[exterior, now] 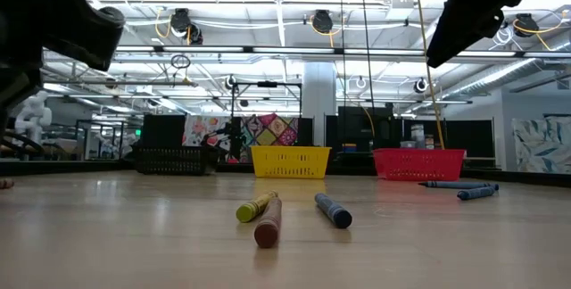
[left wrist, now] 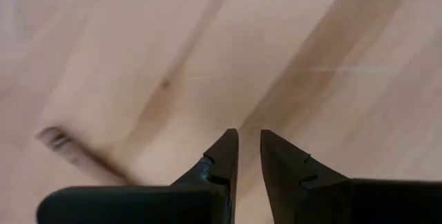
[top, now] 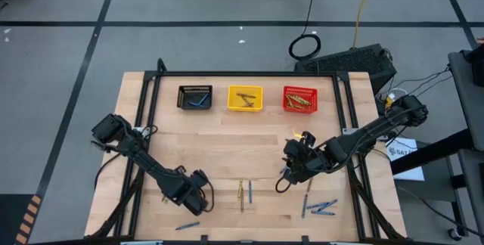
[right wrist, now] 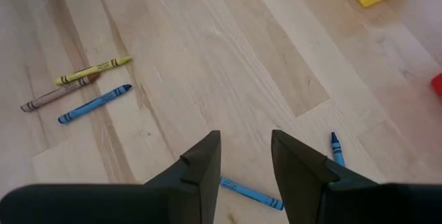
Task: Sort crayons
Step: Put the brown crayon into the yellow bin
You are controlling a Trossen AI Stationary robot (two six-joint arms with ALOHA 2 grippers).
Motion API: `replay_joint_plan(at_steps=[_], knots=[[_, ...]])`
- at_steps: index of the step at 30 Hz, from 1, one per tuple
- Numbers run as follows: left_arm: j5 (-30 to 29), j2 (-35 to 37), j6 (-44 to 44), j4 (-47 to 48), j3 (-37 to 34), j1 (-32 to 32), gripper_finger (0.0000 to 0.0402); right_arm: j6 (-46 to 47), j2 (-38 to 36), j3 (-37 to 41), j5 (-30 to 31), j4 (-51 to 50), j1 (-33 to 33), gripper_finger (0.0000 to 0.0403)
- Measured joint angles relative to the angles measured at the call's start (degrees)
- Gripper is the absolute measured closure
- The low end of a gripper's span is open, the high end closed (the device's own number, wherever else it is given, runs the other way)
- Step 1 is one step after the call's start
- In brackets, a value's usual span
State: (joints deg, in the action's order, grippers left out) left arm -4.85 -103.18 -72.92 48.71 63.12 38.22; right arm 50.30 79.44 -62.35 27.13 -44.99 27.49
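Observation:
Loose crayons lie flat on the wooden table point(top: 227, 147). A yellow point(right wrist: 93, 70), a brown point(right wrist: 59, 94) and a blue one point(right wrist: 93, 104) lie together near the front middle point(top: 243, 194). More blue ones lie at the front right point(top: 321, 208), and one at the front left point(top: 187, 225). My left gripper point(top: 193, 197) points down over bare wood at the front left, its fingers point(left wrist: 248, 144) a narrow gap apart with nothing between them. My right gripper point(top: 291, 173) hangs slanted above the right middle, open point(right wrist: 245, 148) and empty, over a blue crayon point(right wrist: 252, 195).
Three small mesh baskets stand in a row at the far side, each with crayons inside: black point(top: 195, 97), yellow point(top: 245, 98), red point(top: 301, 99). A blurred brownish stick point(left wrist: 62, 141) lies close to my left gripper. A dark frame point(top: 147, 101) runs along the table's sides.

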Motion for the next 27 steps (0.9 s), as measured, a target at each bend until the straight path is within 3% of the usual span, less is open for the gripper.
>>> replay_joint_plan(at_steps=[10,19,27], knots=[[2.2,0.0,-2.0,7.3,0.2,0.0,0.0345,0.0,0.0,0.0,1.1,0.0,0.0,0.0287],[3.8,0.1,-23.0,15.6,0.3,-0.8,0.0345,-0.4,0.0,0.0,1.8,0.0,0.0,0.0287],[2.6,0.1,-30.4,15.3,0.3,-1.2,0.0345,-0.3,0.0,0.0,1.7,-0.2,0.3,0.0287]])
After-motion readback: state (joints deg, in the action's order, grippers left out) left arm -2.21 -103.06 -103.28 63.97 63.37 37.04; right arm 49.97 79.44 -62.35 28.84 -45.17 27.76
